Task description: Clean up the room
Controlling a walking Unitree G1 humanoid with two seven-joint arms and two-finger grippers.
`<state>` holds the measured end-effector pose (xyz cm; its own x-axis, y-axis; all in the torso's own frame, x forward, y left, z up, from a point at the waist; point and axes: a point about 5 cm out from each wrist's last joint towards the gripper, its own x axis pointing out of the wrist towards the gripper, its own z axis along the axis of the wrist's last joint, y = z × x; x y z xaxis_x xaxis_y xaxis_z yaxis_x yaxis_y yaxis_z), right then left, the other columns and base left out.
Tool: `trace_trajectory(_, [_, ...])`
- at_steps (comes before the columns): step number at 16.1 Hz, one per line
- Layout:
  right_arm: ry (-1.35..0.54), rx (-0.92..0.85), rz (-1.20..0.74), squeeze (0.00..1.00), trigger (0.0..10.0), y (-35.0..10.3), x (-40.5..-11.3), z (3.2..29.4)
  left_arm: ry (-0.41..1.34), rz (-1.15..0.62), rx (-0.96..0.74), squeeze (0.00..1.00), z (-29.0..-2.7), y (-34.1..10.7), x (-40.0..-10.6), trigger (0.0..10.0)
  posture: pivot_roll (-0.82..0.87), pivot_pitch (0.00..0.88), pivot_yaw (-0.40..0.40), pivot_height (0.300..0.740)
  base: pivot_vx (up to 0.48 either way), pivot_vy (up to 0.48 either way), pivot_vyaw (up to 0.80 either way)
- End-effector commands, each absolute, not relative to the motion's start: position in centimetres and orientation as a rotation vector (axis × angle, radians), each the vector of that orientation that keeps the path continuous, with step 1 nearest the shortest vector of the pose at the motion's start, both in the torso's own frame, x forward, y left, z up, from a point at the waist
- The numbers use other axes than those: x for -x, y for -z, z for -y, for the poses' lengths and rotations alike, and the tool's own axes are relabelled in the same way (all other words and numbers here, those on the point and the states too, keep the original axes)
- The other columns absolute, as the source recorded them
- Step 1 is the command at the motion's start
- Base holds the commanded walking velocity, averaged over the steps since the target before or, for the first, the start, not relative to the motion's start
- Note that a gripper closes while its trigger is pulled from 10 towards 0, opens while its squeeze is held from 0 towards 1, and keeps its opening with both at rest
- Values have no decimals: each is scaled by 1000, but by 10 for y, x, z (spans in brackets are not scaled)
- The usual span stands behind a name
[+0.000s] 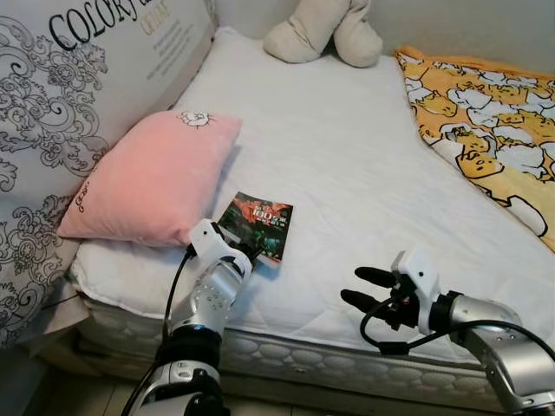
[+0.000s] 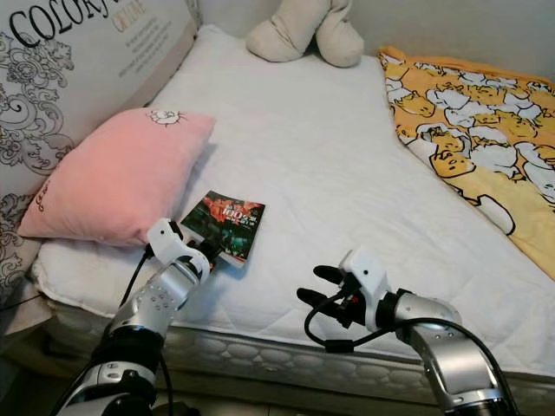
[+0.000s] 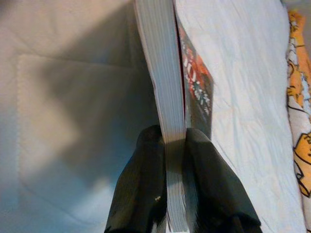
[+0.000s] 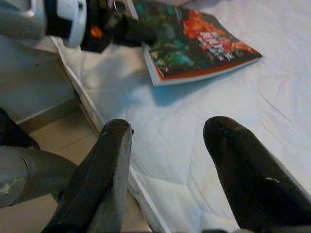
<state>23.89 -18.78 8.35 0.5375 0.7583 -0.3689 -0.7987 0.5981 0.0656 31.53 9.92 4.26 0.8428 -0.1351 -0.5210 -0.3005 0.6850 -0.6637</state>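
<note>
A book [image 1: 260,224] with a dark cover and red lettering lies near the front edge of the white mattress [image 1: 347,156], just right of a pink pillow [image 1: 152,178]. My left gripper [image 1: 245,252] is shut on the book's near edge; in the left wrist view both black fingers [image 3: 146,189] clamp the page block of the book [image 3: 167,97]. My right gripper [image 1: 366,289] hovers open over the mattress's front edge, to the right of the book and apart from it. The right wrist view looks past its spread fingers [image 4: 109,165] at the book [image 4: 194,43] and the left gripper [image 4: 131,31].
A large patterned cushion [image 1: 78,78] leans at the left behind the pink pillow. A beige plush toy [image 1: 325,35] sits at the head of the bed. A yellow cartoon-print blanket [image 1: 490,130] covers the right side. Tiled floor [image 4: 53,136] lies below the bed edge.
</note>
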Motion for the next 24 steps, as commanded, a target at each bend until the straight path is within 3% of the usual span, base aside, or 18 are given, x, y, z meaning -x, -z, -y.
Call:
trace_trajectory(1, [-932, 116, -352, 0, 10000, -93, -242, 193, -67, -582, 872, 0, -78, -49, -320, 10000, -106, 1, -47, 740, 0, 0, 0])
trace_trajectory(6, [-960, 136, -340, 0, 10000, -99, -244, 193, -96, -646, 801, 0, -85, -32, -317, 10000, -112, 8, -45, 740, 0, 0, 0])
trace_trajectory(12, [-983, 155, -346, 0, 10000, -100, -243, 193, -149, -663, 923, 0, -86, -30, -322, 10000, -119, 5, -40, 740, 0, 0, 0])
trace_trajectory(13, [-984, 157, -346, 0, 10000, -99, -243, 193, -144, -664, 914, 86, -84, -30, -324, 10000, -119, 5, -36, 740, 0, 0, 0])
trace_trajectory(14, [-986, 155, -346, 0, 10000, -100, -243, 193, -146, -669, 900, 1000, -83, -31, -325, 10000, -121, 4, -35, 740, 0, 0, 0])
trace_trajectory(20, [-980, 168, -336, 0, 10000, -100, -243, 194, -145, -753, 825, 1000, -75, -26, -322, 10000, -127, 0, -23, 740, 0, 0, 0])
trace_trajectory(24, [-975, 178, -320, 0, 10000, -103, -249, 192, -202, -784, 764, 1000, -91, -17, -317, 10000, -120, 0, -28, 740, 0, 0, 0])
